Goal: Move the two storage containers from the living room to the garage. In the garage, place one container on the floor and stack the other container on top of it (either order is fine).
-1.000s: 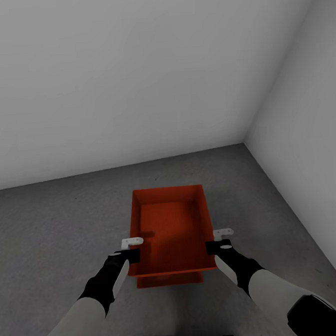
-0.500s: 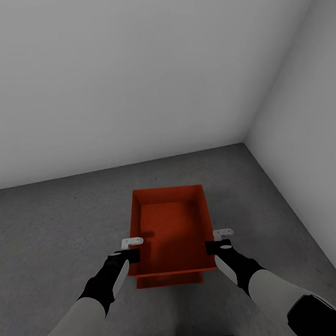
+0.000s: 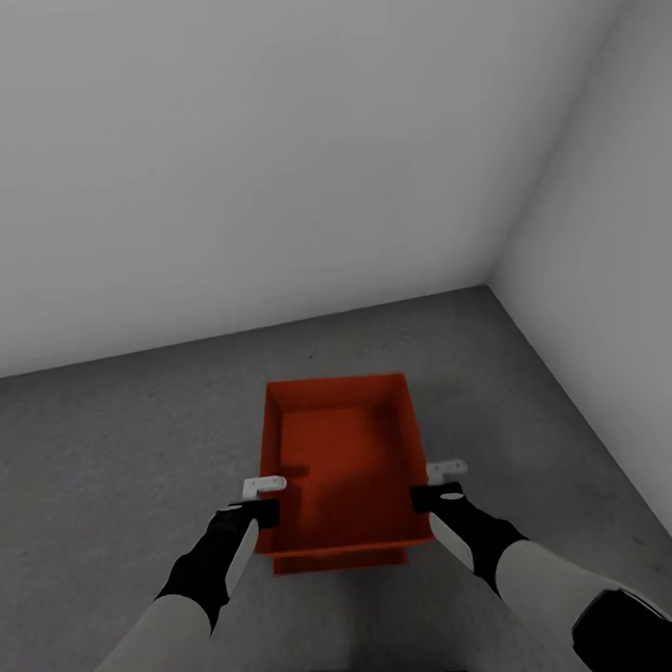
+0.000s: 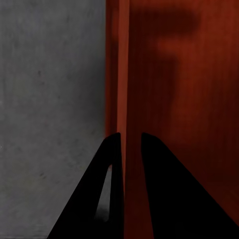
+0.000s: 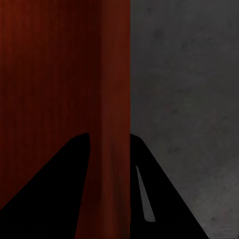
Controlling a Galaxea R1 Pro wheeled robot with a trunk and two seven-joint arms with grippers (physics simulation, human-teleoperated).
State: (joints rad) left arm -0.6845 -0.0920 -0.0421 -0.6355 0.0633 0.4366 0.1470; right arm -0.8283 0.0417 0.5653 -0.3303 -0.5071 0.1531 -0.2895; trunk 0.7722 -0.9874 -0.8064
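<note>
While the robot faces a corner of the garage, an orange-red storage container (image 3: 340, 466) hangs between its arms above a second container (image 3: 339, 559) on the grey floor (image 3: 104, 462), long axis pointing away from the robot. The left end effector (image 3: 255, 500) pinches its left wall and the right end effector (image 3: 436, 482) its right wall, each closed astride the rim.

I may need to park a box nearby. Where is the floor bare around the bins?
Bare grey floor lies beside the left gripper, and a narrower strip runs between the right gripper and the side wall. The stacked storage containers crowd the middle.
</note>
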